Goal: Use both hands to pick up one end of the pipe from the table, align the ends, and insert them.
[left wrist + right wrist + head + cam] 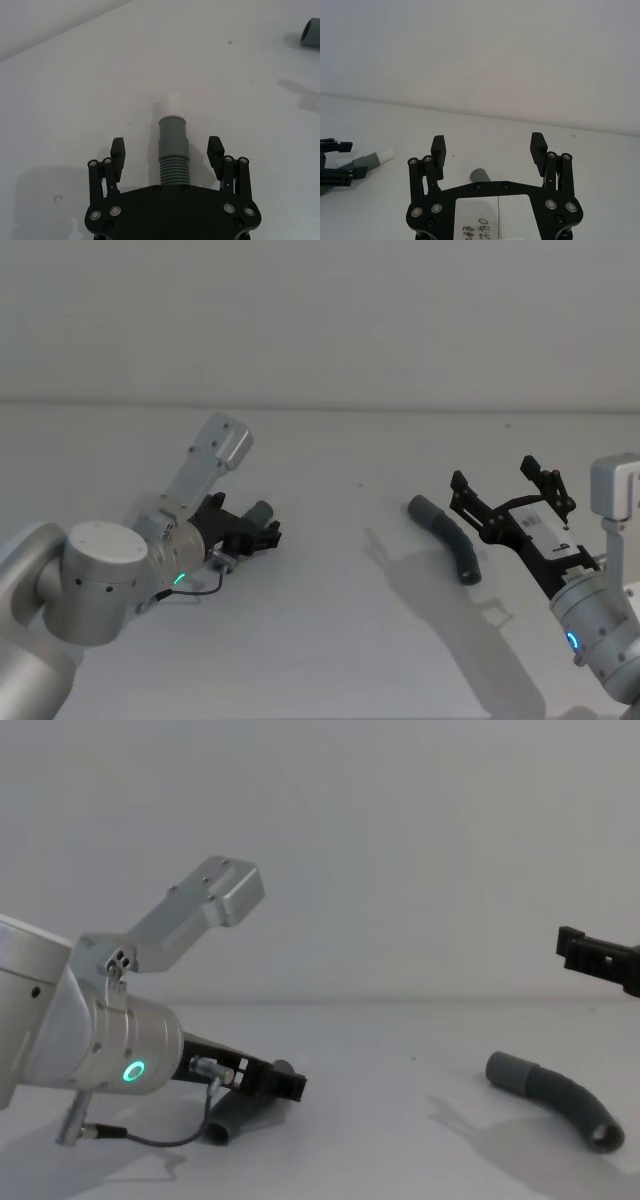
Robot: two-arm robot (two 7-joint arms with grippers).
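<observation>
The pipe's left piece [174,160] lies on the table [330,640] between my left gripper's [166,146] fingers, its grey cuff [173,131] and white tip [171,103] pointing out past the fingertips; the right piece [448,537] rests well apart on the right side, its own cuff [421,508] facing the middle. The left gripper's fingers stand open on either side of the ribbed part, a gap showing on both sides, so nothing is gripped yet; the right gripper [487,142] hovers above its piece, fingers spread wide and empty. I judge the step in hand to be the left grasp; I'd close on the ribs just behind the cuff, keeping the hose centred so it doesn't roll or skew; the cuff should be left free beyond the fingertips for mating. After that I'd bring the right gripper down over its piece, likewise behind the cuff.
</observation>
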